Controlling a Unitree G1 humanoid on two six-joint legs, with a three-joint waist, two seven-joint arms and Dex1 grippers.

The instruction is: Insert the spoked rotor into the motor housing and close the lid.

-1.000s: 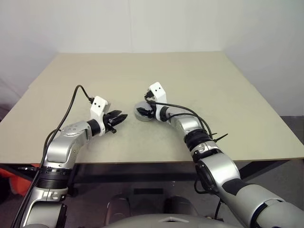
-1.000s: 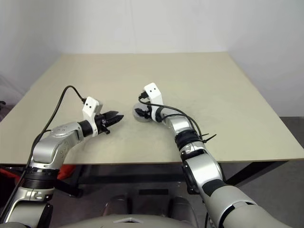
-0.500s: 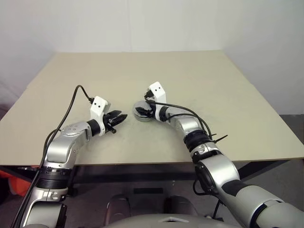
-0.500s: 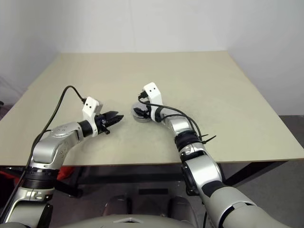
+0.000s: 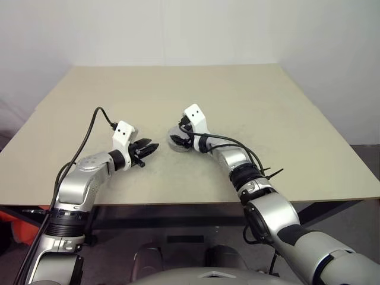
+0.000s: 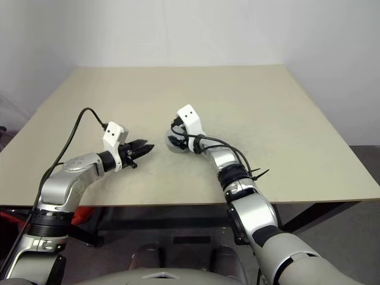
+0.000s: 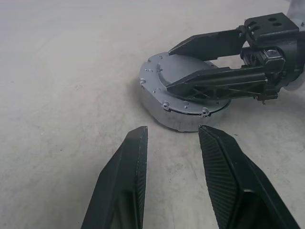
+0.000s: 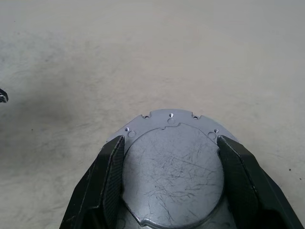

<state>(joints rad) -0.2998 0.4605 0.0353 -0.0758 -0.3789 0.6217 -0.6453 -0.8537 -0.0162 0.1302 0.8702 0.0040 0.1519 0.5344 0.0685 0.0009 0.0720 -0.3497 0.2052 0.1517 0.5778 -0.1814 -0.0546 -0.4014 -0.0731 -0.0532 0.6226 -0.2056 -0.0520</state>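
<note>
Rolled slightly at the wrist since a second ago: right gripper (image 8: 169, 191), jaws wide around the closed housing (image 7: 183, 98) on the table (image 5: 267, 101). Lies between both fingers, apparently touching. Likely heavy, rigid, smooth metal; best gripped across the rim. Left gripper (image 7: 171, 143) partly open, empty, just beside.

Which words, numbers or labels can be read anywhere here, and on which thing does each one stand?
None can be read.
The lid carries only scratches and small holes, no writing.
The right gripper and the left gripper bear no marks.
The table is plain.
</note>
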